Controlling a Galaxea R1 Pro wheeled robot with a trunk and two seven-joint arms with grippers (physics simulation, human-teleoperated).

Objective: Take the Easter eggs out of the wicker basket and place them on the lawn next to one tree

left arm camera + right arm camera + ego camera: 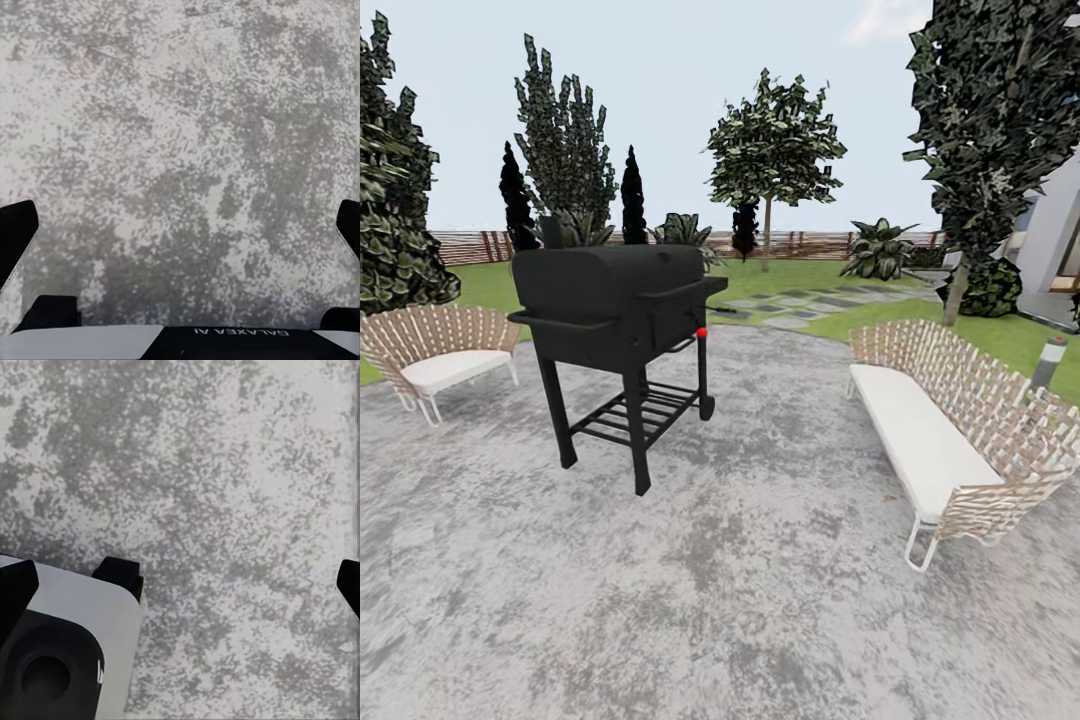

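Observation:
The Easter eggs and the wicker basket are out of view. Beyond the grey patio, the lawn (1000, 335) stretches to the fence. On it at the back stands a tree (766, 235) with a pale thin trunk and a round leafy crown. A second leafy tree (958, 290) rises at the right. In the left wrist view my left gripper (180, 229) is open over bare grey patio, with nothing between its fingers. My right gripper (182, 585) is open too, above the same stone, beside a white and black part of my own body (67, 660).
A black barbecue grill (620, 310) stands on the patio just ahead to the left. A wicker bench (435, 350) sits at far left and a longer wicker sofa (960, 430) at right. Stepping slabs (800, 300) lead across the grass. A lamp post (1048, 360) stands behind the sofa.

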